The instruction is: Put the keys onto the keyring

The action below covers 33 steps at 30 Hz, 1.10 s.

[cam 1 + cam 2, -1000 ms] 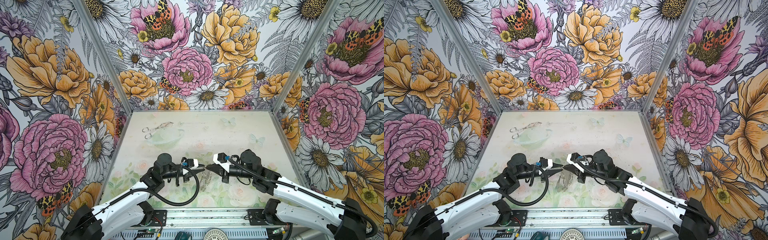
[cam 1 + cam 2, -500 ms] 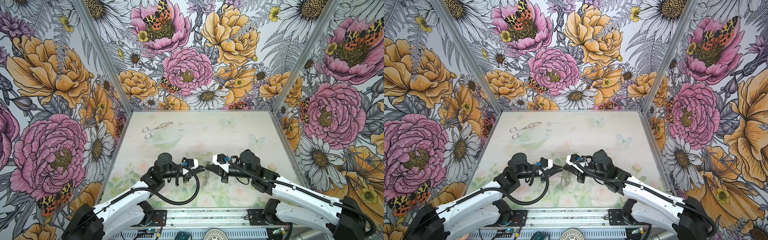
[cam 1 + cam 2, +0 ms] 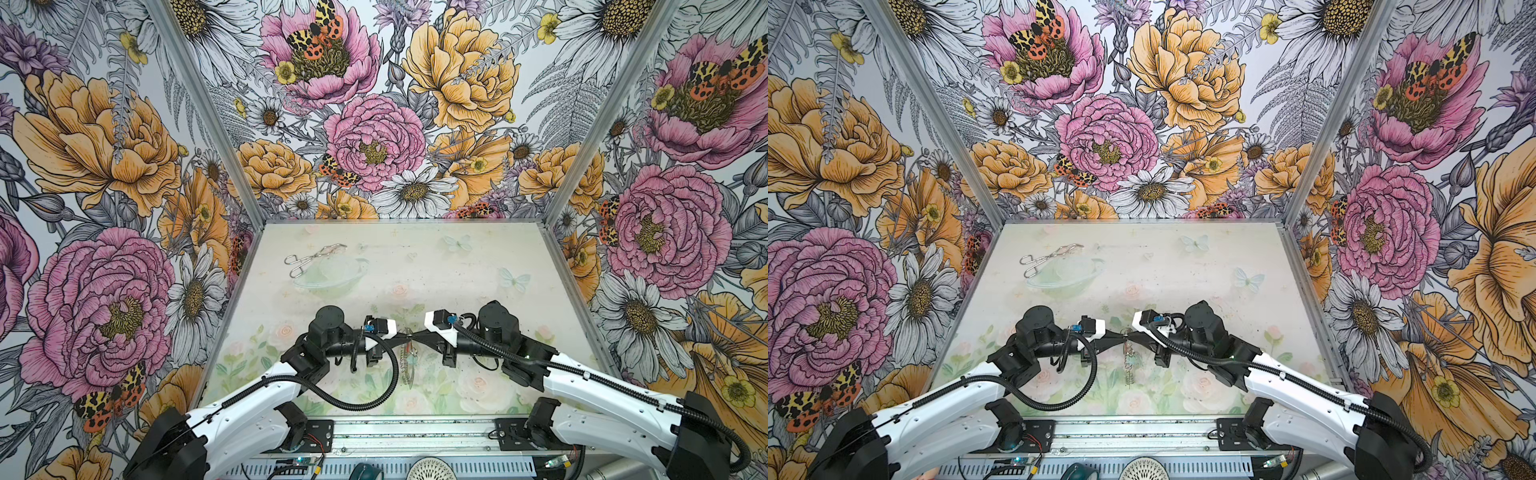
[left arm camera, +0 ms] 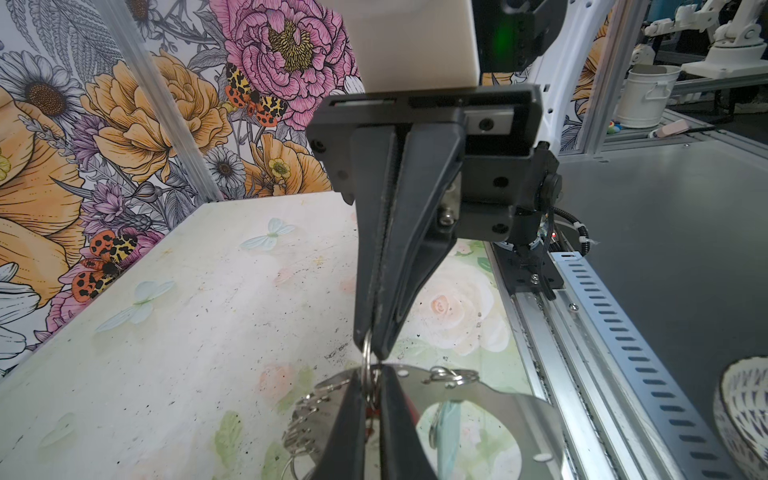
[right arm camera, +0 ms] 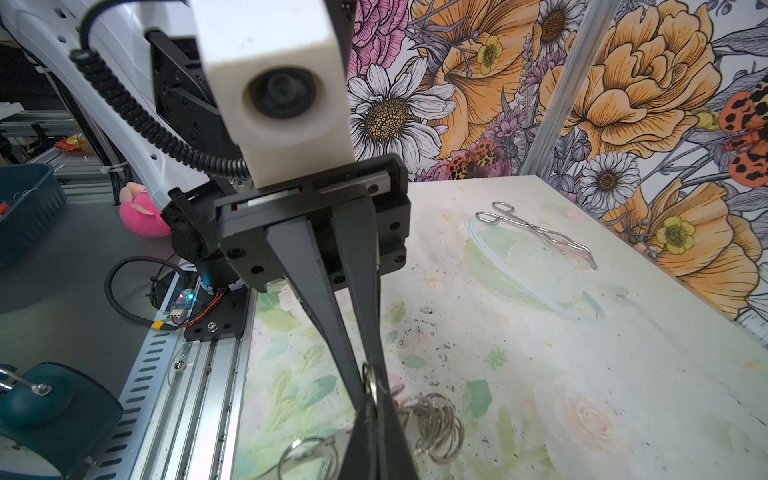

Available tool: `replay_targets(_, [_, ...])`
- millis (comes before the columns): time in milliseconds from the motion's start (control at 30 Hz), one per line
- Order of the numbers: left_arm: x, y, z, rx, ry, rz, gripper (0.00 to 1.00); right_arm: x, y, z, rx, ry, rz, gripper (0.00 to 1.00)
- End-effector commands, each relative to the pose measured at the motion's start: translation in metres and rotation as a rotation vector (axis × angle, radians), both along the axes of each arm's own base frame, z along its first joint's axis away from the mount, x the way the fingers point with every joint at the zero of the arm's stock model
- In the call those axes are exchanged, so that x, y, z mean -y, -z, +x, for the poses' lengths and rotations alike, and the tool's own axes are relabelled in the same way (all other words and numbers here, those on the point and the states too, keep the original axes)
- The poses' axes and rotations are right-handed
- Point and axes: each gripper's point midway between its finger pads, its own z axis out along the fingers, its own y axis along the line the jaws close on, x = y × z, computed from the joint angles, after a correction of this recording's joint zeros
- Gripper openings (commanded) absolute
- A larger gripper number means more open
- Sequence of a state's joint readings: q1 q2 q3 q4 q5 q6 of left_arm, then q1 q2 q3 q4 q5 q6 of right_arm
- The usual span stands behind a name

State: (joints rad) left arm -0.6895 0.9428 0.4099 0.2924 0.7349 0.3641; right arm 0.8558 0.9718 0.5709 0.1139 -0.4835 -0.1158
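Our left gripper [image 3: 402,335] has narrowed onto a small ring [image 4: 367,351] that our right gripper [image 3: 417,333] also pinches, tip to tip; we see the keyring [image 4: 498,399] hanging below them, over the table's [image 3: 457,270] near middle.

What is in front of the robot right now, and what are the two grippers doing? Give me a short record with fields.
left gripper: shut on small silver ring
right gripper: shut on apparently the same ring, tip to tip with the left
keyring: just under the meeting tips
keys: mostly hidden; red tag peeks out beside the keyring
tongs: far left on table, apart from both arms
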Motion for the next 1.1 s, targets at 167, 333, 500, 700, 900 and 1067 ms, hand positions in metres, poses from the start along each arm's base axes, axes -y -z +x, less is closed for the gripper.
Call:
replay_targets(167, [0.001,0.002,0.004,-0.005,-0.008,0.015,0.03,0.0,-0.012,0.003,0.038,0.008,0.027,0.0])
replay_targets(333, [0.002,0.006,0.009,0.005,-0.036,0.047,0.02,0.008,-0.001,0.008,-0.008,0.057,-0.091,0.17])
replay_targets(500, [0.003,0.009,0.008,0.007,-0.033,0.065,0.01,0.009,0.011,0.01,-0.065,0.075,-0.231,0.25])
replay_targets(700, [0.004,0.01,0.006,0.008,-0.026,0.067,0.0,0.006,0.017,0.009,-0.082,0.065,-0.323,0.26])
replay_targets(900, [0.004,0.01,0.006,0.009,-0.023,0.069,0.0,0.001,0.015,0.006,-0.086,0.037,-0.329,0.25])
replay_targets(1067, [0.004,0.009,0.005,0.007,-0.018,0.067,0.0,-0.002,0.019,0.004,-0.092,0.022,-0.343,0.23])
